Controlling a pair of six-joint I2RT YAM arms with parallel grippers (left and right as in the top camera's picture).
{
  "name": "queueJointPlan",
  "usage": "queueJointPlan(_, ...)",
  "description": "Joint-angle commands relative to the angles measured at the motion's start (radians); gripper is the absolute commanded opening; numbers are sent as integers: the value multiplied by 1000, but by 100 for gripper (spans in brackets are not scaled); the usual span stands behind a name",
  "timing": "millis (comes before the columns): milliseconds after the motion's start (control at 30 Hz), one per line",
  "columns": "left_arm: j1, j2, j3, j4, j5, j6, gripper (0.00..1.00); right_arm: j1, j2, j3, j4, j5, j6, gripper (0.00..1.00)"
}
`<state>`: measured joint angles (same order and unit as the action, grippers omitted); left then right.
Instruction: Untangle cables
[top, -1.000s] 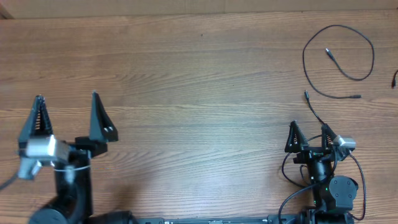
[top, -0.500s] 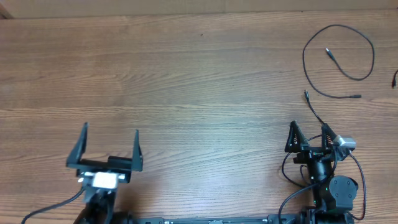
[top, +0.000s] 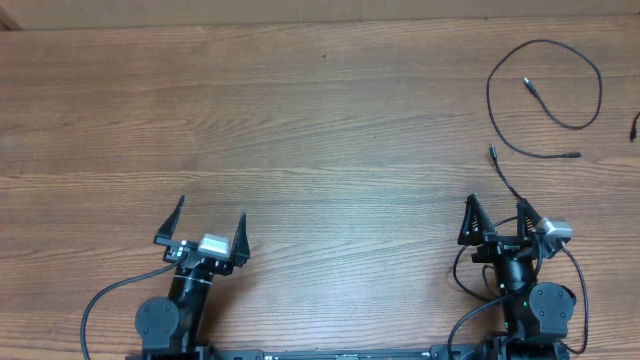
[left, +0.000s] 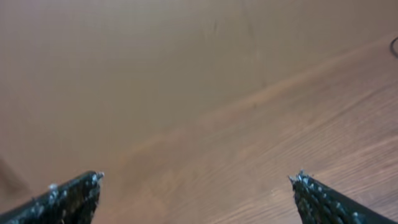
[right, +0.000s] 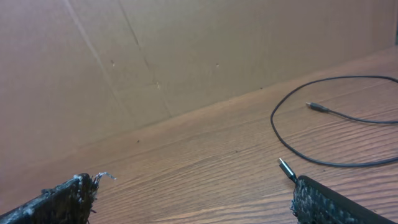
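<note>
Wood table; cables looped near far-right edge.

A warm brown wood-grain pattern is shown across the tabletop, the thin cables are seen in black, the left tool and right tool are coloured black with a pale silver block on each, and plain tan cardboard is seen behind.

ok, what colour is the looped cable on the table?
Black. The cable shows best in the overhead view.
</note>
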<state>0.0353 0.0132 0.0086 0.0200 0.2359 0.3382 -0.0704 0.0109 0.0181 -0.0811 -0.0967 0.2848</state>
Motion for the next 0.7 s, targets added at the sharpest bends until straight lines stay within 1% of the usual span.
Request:
queueJointPlan(0, 23, -10, -4, -69, -151, -257, 100, -3, -8, -10, 4, 2, 3, 100)
queueJointPlan(67, 27, -10, -4, -99, -217, -380, 100, -3, -8, -10, 4, 2, 3, 100)
queueJointPlan(233, 27, -10, -4, -98, -190, -370, 100, -3, -8, -10, 4, 2, 3, 100)
queueJointPlan(367, 27, -10, -4, -98, -188, -462, 100, -3, -8, -10, 4, 2, 3, 100)
queueJointPlan(433, 26, -10, -4, -98, -187, -489, 100, -3, -8, -10, 4, 2, 3, 100)
queueJointPlan(567, 23, -10, -4, -98, -188, -489, 100, -3, -8, -10, 4, 2, 3, 100)
queueJointPlan(667, 23, -10, -4, -98, -192, -427, 100, -3, -8, -10, 4, 2, 3, 100)
